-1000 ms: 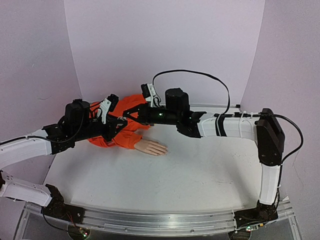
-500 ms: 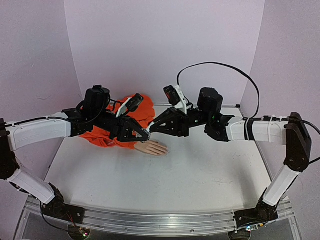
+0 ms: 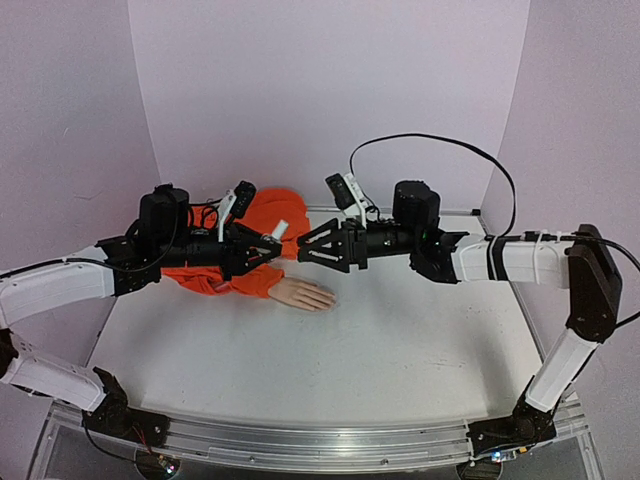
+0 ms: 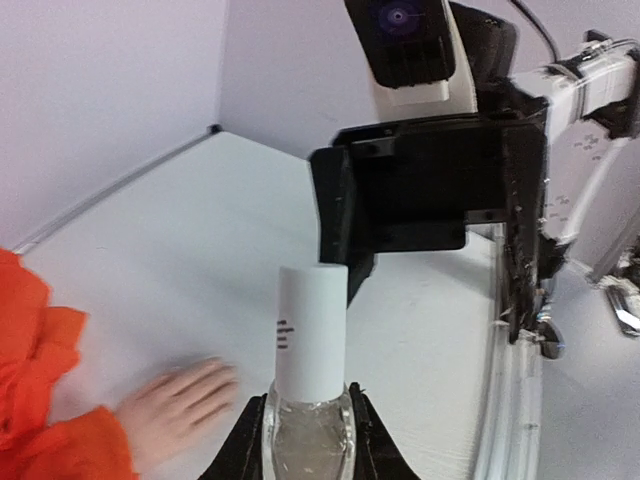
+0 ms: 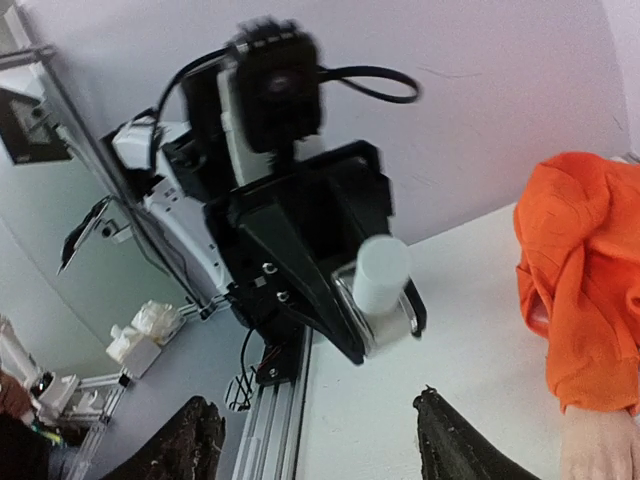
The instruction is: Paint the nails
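Starting at the left, with the left gripper (image 3: 272,243) held up off the table (image 3: 350,370), fingers (image 4: 238,452) clamped on the clear body of a small bottle (image 4: 310,350). White cap (image 4: 312,320) on top, pointing at the other arm. Under and behind that left arm, lying on the table, an orange sleeve (image 3: 225,280), bunched up near the back wall. Sticking out of its end, a pale hand (image 3: 303,295), lying flat, tips pointing right. At those tips, the nails (image 3: 328,299), too tiny to make out, below both grippers and touched by nothing. Blurred in the left wrist view too. Next, just right of the bottle, the right gripper (image 3: 312,247), facing the cap, near it but not touching. Fingers (image 5: 195,440) spread wide apart, holding nothing.
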`<action>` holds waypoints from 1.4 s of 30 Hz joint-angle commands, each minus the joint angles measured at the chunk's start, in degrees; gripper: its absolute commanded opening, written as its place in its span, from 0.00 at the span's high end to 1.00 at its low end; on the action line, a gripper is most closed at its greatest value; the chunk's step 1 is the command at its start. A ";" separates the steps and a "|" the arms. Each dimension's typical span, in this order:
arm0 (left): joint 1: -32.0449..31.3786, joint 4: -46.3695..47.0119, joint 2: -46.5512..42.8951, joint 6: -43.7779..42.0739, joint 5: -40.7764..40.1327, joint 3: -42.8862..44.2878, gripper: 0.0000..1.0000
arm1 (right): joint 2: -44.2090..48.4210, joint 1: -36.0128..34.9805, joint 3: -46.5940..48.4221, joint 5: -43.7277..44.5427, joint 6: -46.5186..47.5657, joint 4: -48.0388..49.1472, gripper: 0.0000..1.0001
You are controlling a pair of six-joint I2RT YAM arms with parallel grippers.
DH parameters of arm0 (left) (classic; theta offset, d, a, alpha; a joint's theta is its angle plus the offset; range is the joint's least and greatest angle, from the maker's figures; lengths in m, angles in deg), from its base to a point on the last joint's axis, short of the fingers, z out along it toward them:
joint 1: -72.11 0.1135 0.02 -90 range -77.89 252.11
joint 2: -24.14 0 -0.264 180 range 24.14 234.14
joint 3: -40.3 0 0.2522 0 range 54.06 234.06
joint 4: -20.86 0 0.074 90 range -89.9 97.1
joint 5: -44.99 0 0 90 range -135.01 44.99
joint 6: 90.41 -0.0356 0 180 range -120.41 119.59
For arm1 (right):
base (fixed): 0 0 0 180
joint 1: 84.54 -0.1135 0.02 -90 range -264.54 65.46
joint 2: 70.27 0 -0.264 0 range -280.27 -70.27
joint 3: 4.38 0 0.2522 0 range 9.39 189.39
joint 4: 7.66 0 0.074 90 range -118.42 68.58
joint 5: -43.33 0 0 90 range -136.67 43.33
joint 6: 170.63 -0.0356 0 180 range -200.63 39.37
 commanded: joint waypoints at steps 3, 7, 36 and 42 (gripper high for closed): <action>-1.12 4.34 -5.86 -9.35 -28.93 -3.84 1.00 | -4.59 -1.22 6.98 15.74 -13.24 -2.55 0.31; -1.31 4.32 -6.56 -10.25 -32.24 -4.76 1.00 | -8.70 -3.54 12.81 20.26 -18.85 -2.68 0.30; -3.33 2.83 -3.63 -6.35 -29.36 -1.59 1.00 | -16.39 -6.12 21.97 25.42 -27.19 -1.83 0.87; -2.91 1.30 -2.74 -4.60 -14.65 0.84 1.00 | -14.12 -4.73 16.63 8.76 -19.29 10.41 1.00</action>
